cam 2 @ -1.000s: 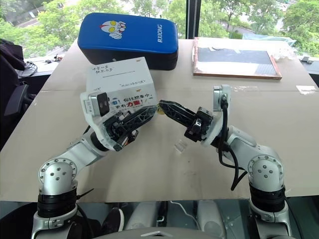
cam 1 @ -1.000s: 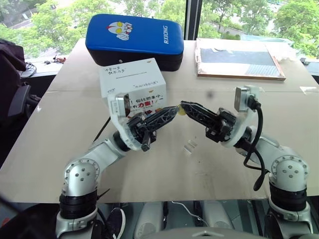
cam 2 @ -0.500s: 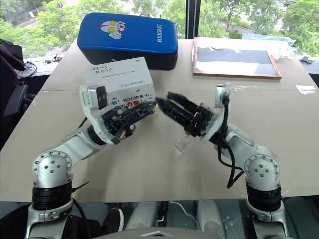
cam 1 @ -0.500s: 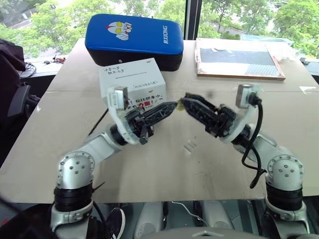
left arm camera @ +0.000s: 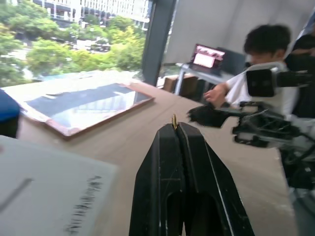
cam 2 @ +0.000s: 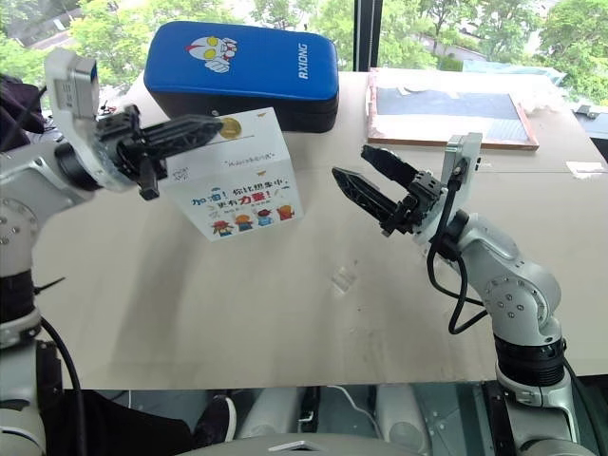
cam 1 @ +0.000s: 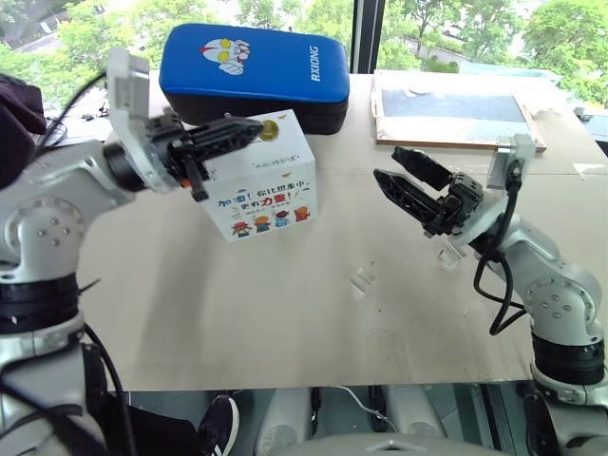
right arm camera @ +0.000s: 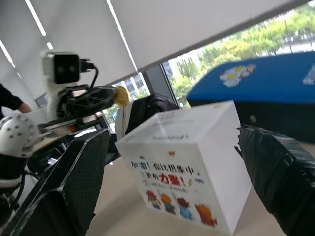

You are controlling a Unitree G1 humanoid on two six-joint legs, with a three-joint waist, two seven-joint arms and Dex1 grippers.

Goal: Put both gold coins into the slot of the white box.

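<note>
Coin (cam 1: 269,130) is seen pinched at the tip of the left claw (cam 1: 255,127), whose fingers are pressed together on it, above the top face of the box (cam 1: 271,185). In the left wrist view the coin's thin gold edge (left arm camera: 173,121) is seen edge-on between the closed tips. A second coin cannot be made out.

Right claw (cam 1: 397,167) is held spread wide with nothing in it, well apart from the box, raised over the tabletop (cam 1: 285,313).

Box: white, one side printed with colourful Chinese lettering and small cartoon figures; handwriting is noted on top, not legible. The slot cannot be told from the marks.

Cushion (cam 1: 256,71): blue, behind the box, marked "RXIONG" in white with a cartoon hero's head printed on it.

Holder (cam 1: 362,281): small, clear, lying on the tabletop between the arms; another (cam 1: 446,255) is seen below the right claw.

Board (cam 1: 456,112): flat, wood-framed, dark-faced, at the far right of the tabletop.

Tabletop is tan and bare-looking. Large windows with green trees are seen behind. In the left wrist view a seated person (left arm camera: 256,64) and a lit laptop (left arm camera: 208,55) are seen.
</note>
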